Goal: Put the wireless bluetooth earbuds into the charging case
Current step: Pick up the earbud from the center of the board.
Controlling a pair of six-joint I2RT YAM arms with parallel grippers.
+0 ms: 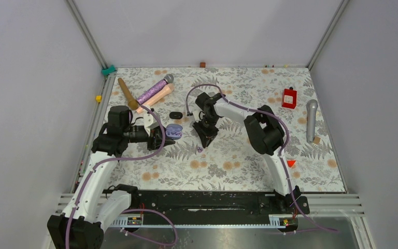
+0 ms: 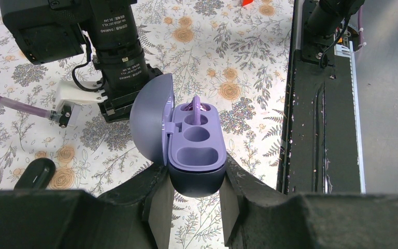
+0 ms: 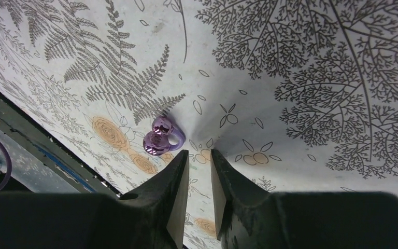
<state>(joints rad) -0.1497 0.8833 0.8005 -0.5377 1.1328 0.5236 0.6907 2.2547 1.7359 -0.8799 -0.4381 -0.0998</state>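
My left gripper (image 2: 197,182) is shut on the lower body of the purple charging case (image 2: 197,148), held well above the table with its lid open to the left. One purple earbud (image 2: 196,107) sits in the case's far socket; the two nearer hollows are empty. The top view shows the case (image 1: 174,130) at the left gripper (image 1: 167,136). A second purple earbud (image 3: 161,138) lies on the floral cloth, just beyond my right gripper's left fingertip. My right gripper (image 3: 199,152) points down with a narrow gap and nothing between its fingers. In the top view this earbud (image 1: 199,149) lies below the right gripper (image 1: 206,134).
A black oval object (image 1: 175,114) lies between the arms, also in the left wrist view (image 2: 35,173). A glittery purple microphone (image 1: 154,91), a pink one (image 1: 158,97) and a wooden stick (image 1: 127,93) lie back left. A grey microphone (image 1: 311,120), a red item (image 1: 289,97) and an orange piece (image 1: 290,163) lie right.
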